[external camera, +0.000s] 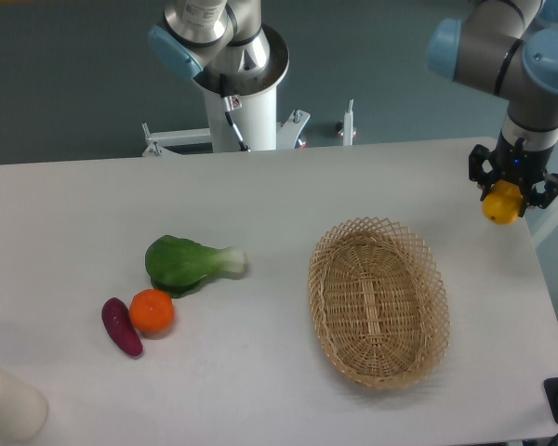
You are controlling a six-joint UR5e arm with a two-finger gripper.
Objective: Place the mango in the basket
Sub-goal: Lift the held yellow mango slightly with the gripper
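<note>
Above the table's [260,186] far right edge, your gripper [511,190] held the mango [501,204] clamped between its jaws, with the basket [330,307] lying well apart, down and to the left in this view, long axis running toward the camera.
</note>
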